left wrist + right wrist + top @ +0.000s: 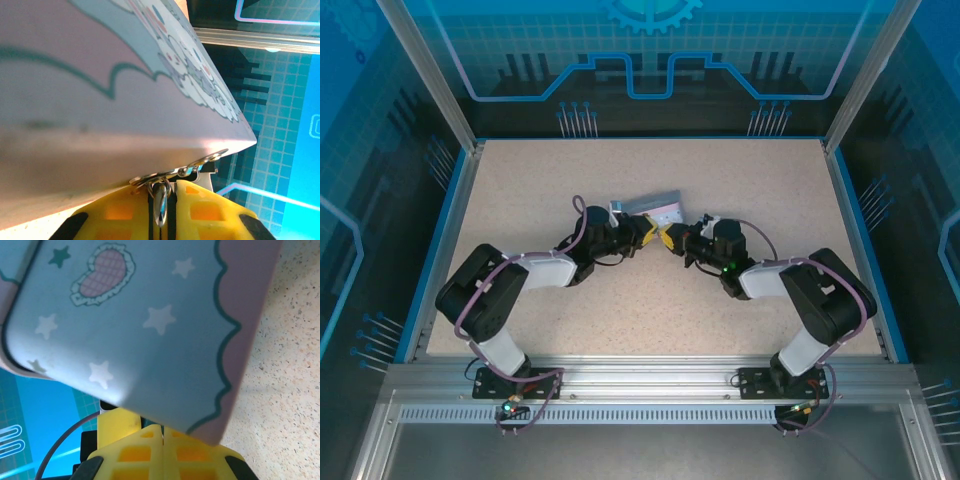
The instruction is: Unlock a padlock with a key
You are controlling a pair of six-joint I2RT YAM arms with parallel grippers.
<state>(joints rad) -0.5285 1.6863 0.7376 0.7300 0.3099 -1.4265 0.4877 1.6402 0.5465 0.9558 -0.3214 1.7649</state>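
the tin (655, 203) is at mid tabletop (520, 190), with both arms meeting at its near edge.

left jaws: nearly closed. the yellow fingers (202, 210) pinch a thin metal loop (160, 202), which joins a short run of links (200, 161) on the tin's lower edge. whether this loop is the shackle of the padlock or the ring of the key cannot be told.

right jaws: fully closed. the fingers (135, 452) are pressed together with nothing seen between them, close against the tin's corner.

handling, as judged: padlock and key are small, light, rigid, smooth metal. expect slip in the grip and swing on the loose links. grip the padlock across its flat body, not by the shackle. grip the key by its bow, leaving the blade free. the tin is light and may slide, so brace it while turning.
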